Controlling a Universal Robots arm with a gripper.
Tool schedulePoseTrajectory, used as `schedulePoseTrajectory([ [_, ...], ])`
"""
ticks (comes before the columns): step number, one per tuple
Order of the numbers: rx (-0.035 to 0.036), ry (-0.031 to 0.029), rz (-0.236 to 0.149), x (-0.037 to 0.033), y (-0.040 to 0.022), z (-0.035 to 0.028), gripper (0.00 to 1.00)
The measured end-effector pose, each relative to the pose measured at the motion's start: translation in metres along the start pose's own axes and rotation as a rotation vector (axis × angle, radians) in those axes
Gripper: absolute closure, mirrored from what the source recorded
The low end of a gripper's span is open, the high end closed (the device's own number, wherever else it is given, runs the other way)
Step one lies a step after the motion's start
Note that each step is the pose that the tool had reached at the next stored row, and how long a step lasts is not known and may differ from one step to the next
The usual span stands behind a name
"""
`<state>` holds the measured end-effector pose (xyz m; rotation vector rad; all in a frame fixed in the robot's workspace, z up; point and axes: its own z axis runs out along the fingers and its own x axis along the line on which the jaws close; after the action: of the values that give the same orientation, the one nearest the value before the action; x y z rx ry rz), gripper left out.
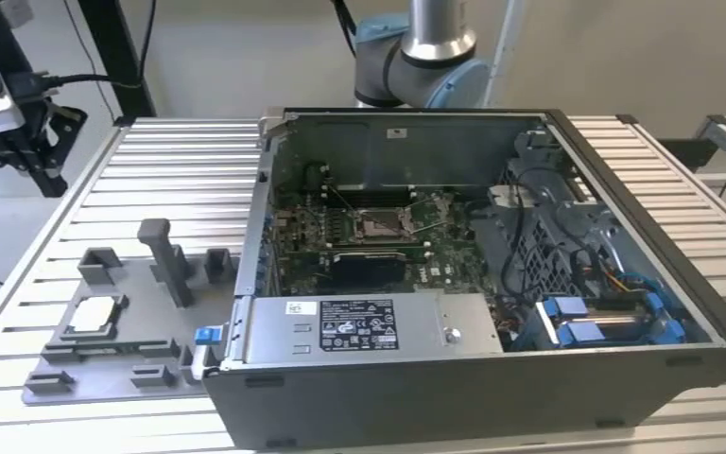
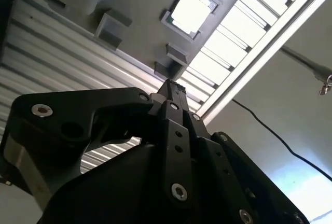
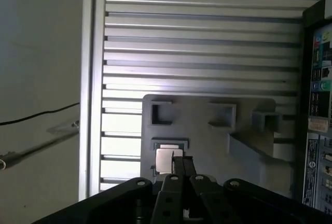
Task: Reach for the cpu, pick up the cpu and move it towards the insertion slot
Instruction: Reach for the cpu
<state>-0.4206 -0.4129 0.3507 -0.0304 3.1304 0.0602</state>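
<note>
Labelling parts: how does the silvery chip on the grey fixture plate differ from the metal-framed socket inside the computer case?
The flat silvery-white square cpu lies outside the case in the grey fixture plate; the shiny metal-framed square insertion slot sits on the board inside. The cpu is a plain bright face; the insertion slot is a frame around a pale centre. Both are square and lie flat.

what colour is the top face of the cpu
The cpu has a silvery-white face; it shows best in the second wrist view.
</note>
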Motion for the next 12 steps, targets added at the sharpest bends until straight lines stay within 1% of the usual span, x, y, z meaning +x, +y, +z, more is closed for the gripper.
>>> schedulePoseTrajectory([
  [4, 0.0011, -0.0003, 0.003, 0.0043, -0.002, 0.0072, 1.0],
  [10, 0.0013, -0.0001, 0.003, 0.0049, -0.0073, 0.0179, 1.0],
  [12, 0.0014, 0.0, 0.003, 0.005, -0.0105, 0.0213, 1.0],
])
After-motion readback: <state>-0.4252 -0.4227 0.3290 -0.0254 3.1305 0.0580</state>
